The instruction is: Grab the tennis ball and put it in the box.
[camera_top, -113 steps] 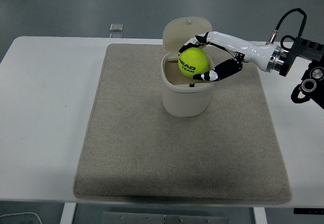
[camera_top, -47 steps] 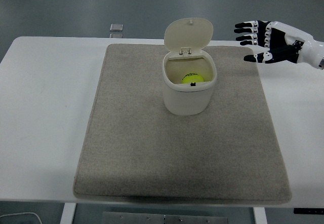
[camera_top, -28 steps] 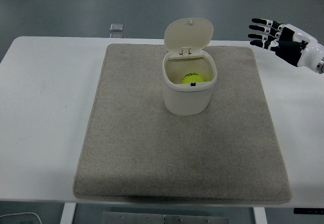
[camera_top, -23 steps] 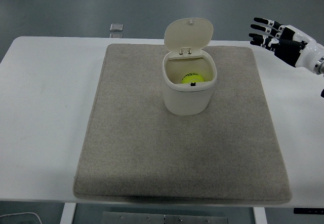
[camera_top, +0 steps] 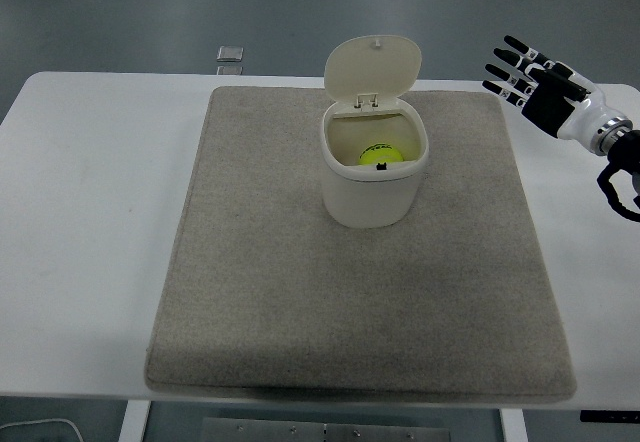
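One tennis ball (camera_top: 380, 154) lies inside the lidded box (camera_top: 373, 180) on a mat (camera_top: 270, 292).

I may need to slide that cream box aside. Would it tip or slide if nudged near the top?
The box looks taller than wide with its lid raised, so a high push would probably tip it. The mat looks grippy, resisting sliding. The tennis ball inside adds little weight.

Right hand (camera_top: 540, 86): black palm, white-banded black fingers; silver wrist ring; black cable loop behind.
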You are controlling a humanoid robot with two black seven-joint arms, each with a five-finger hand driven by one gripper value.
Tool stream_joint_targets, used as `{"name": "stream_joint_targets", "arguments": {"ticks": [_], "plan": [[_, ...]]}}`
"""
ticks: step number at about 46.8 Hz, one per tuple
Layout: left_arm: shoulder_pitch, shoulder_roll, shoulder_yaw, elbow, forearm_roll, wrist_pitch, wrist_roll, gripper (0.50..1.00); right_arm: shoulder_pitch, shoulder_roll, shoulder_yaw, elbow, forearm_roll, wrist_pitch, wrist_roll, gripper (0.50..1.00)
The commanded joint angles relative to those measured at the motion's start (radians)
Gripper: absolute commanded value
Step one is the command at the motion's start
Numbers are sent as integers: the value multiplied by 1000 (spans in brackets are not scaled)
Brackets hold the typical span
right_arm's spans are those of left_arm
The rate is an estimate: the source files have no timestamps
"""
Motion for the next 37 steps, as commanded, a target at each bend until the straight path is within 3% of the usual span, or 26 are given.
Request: {"name": "stream_joint_targets", "arguments": {"ticks": [1,27,37], "plan": [[0,0,-1,0,0,0,0,992,-3,15,0,-14,29,-3,0,889],[0,0,-1,0,0,0,0,992,-5,14,-2,-24,17,12,12,913],[0,0,-1,0,0,0,0,992,4,-2,0,-25,-129,22,44,913]]}}
